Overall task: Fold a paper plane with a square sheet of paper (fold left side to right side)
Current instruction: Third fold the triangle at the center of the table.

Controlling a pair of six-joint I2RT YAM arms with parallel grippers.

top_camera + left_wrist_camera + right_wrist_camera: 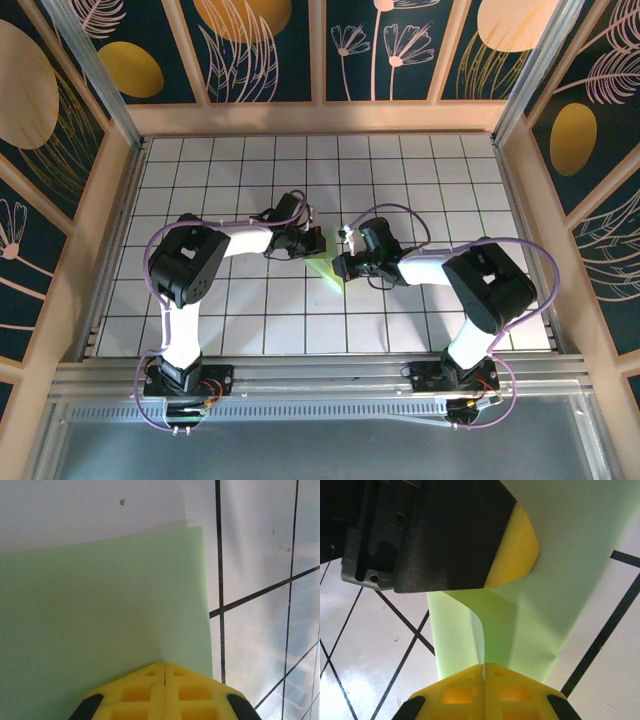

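The pale green sheet of paper lies partly folded on the tiled table between the two arms. My left gripper is shut, and its yellow tip rests on the flat green paper near the paper's right edge. In the right wrist view that left fingertip presses down on the paper. My right gripper is shut on a lifted flap of the sheet, whose edge curls up into the closed jaws. From above, the right gripper sits at the paper's right side. A paper plane is out of view.
The white grid table is fenced by wooden walls on the left, back and right. An aluminium rail runs along the near edge by the arm bases. Purple cables loop over both arms.
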